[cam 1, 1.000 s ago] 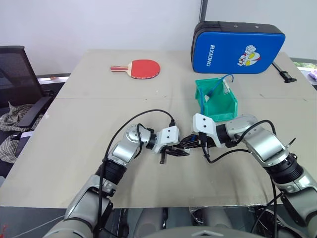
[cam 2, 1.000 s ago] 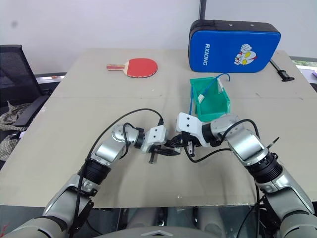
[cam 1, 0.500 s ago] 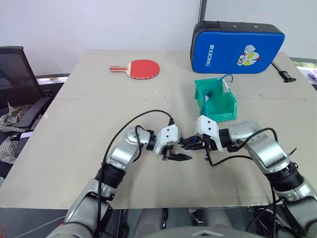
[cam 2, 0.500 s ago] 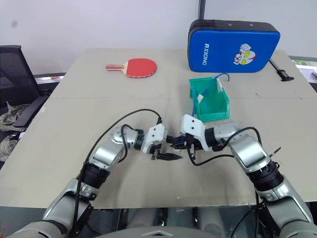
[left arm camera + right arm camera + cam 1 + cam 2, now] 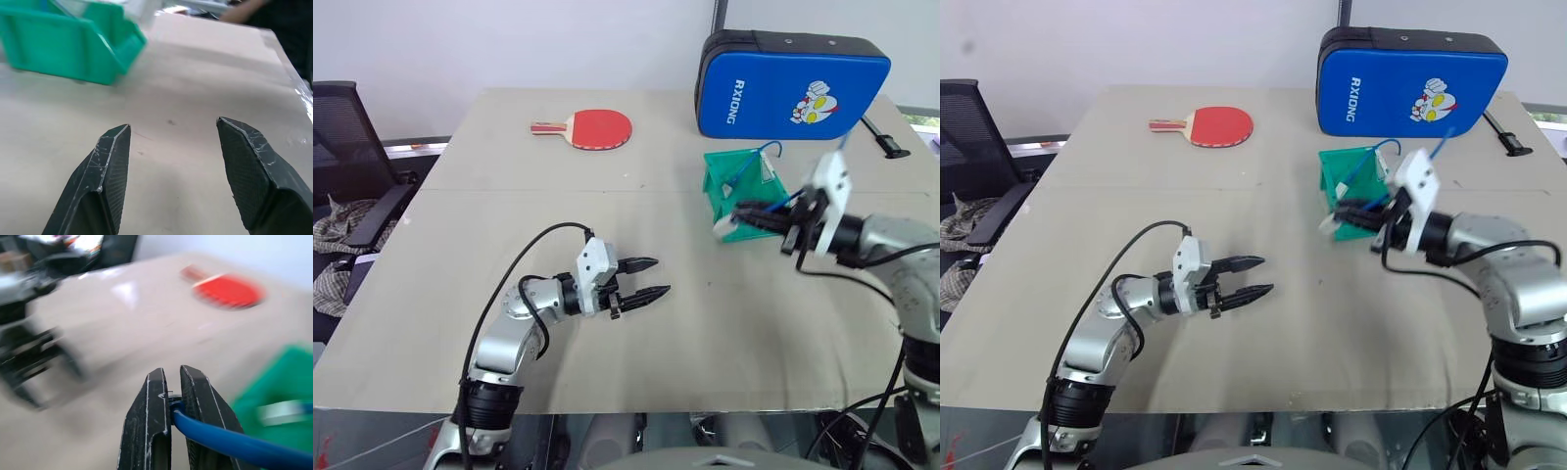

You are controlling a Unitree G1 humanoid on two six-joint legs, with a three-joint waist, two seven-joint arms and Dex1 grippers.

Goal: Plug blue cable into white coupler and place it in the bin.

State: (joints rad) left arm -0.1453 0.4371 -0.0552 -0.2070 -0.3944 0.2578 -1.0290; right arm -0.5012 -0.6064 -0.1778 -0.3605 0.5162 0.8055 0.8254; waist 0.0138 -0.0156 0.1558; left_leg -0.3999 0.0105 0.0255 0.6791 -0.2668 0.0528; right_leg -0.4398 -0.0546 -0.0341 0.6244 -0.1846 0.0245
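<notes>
Cord-light and floppy, the blue cable [image 5: 230, 443] sits pinched near its plug in the right end effector [image 5: 176, 406], white coupler [image 5: 725, 228] dangling ahead of it beside the bin [image 5: 744, 186]; left end effector [image 5: 644, 278] gapes wide, empty.

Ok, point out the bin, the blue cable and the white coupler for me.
bin [image 5: 716, 186]: left eye view, on its green left wall.
blue cable [image 5: 230, 443]: right wrist view, on the cord leaving the shut fingers.
white coupler [image 5: 1333, 223]: right eye view, on the small white block.

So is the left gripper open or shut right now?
Open. The left gripper has its two black fingers spread apart over bare table, nothing between them.
</notes>
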